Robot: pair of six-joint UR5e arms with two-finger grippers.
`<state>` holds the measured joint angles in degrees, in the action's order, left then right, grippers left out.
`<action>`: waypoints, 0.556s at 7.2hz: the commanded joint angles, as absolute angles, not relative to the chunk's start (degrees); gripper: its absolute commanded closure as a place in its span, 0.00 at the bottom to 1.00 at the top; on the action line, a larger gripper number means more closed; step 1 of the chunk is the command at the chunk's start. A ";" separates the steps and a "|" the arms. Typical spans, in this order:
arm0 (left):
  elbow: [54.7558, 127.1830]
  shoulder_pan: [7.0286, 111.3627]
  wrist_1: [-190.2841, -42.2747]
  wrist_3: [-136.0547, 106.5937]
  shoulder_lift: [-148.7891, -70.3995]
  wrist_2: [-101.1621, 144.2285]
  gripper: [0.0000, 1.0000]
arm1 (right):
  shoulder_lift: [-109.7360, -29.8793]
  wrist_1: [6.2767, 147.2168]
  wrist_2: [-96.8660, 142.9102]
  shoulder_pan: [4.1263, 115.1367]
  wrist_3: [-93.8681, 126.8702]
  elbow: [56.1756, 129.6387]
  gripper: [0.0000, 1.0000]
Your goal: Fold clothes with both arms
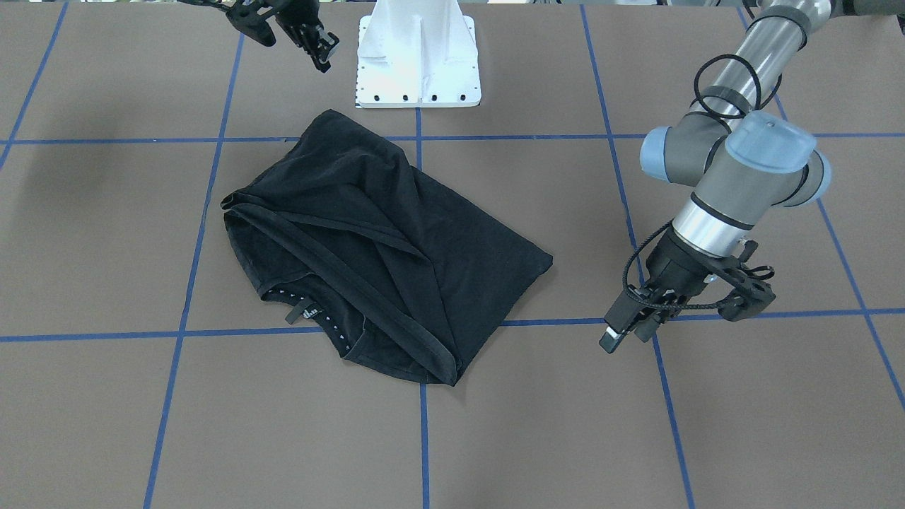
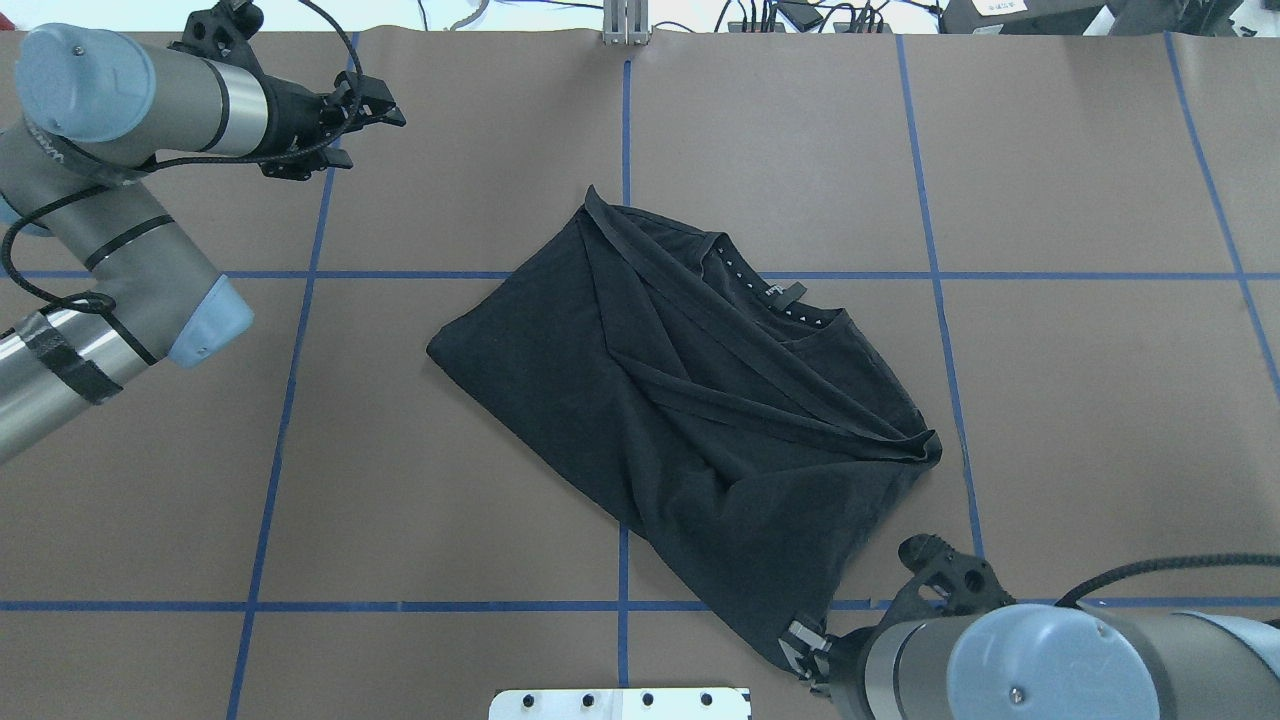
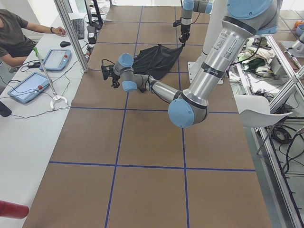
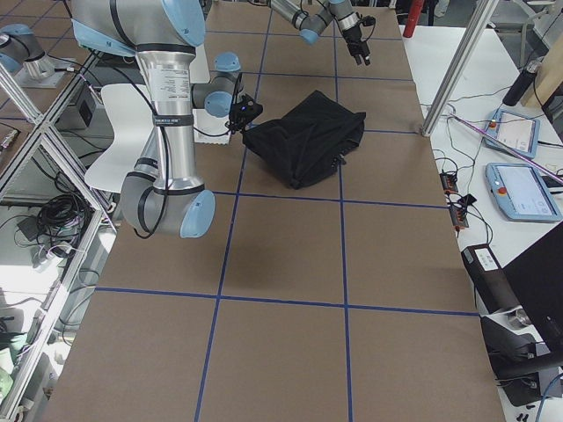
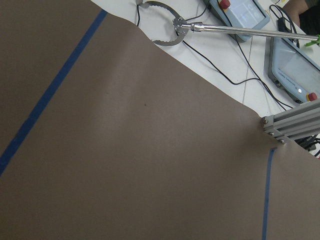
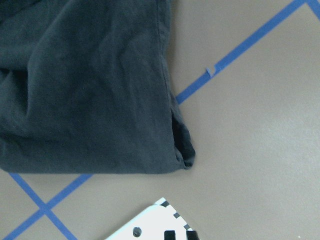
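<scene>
While the black T-shirt (image 1: 396, 240) lies loosely folded mid-counter (image 1: 742, 424), the left hand (image 1: 628, 332) hangs released at lower right; the right hand, upper left, is empty, though whether it is open or closed I cannot tell.

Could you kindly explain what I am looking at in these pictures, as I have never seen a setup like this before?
This is a robot with two jointed arms on a white base plate at the edge of a brown table marked with blue tape. Each arm ends in a gripper with two jaws. One picture faces the robot from across the table, one looks from behind and above it, two from the table's ends, and two from cameras on the wrists. A black T-shirt lies on the table, partly folded and rumpled. The left gripper hangs off to the shirt's side; the right gripper is near the shirt's corner by the base. Neither holds anything: the right wrist view shows that corner lying free. A person sits at a side desk.
</scene>
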<state>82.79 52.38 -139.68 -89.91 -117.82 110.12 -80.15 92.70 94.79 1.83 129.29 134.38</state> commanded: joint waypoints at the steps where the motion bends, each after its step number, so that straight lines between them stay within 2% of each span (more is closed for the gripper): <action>1: 88.56 51.42 -136.35 -90.00 -114.89 110.74 0.10 | -79.54 93.95 92.91 1.30 130.43 135.08 0.00; 4: 94.21 40.66 -132.10 -90.79 -110.06 103.76 0.15 | -79.45 94.04 93.16 14.36 127.11 135.00 0.00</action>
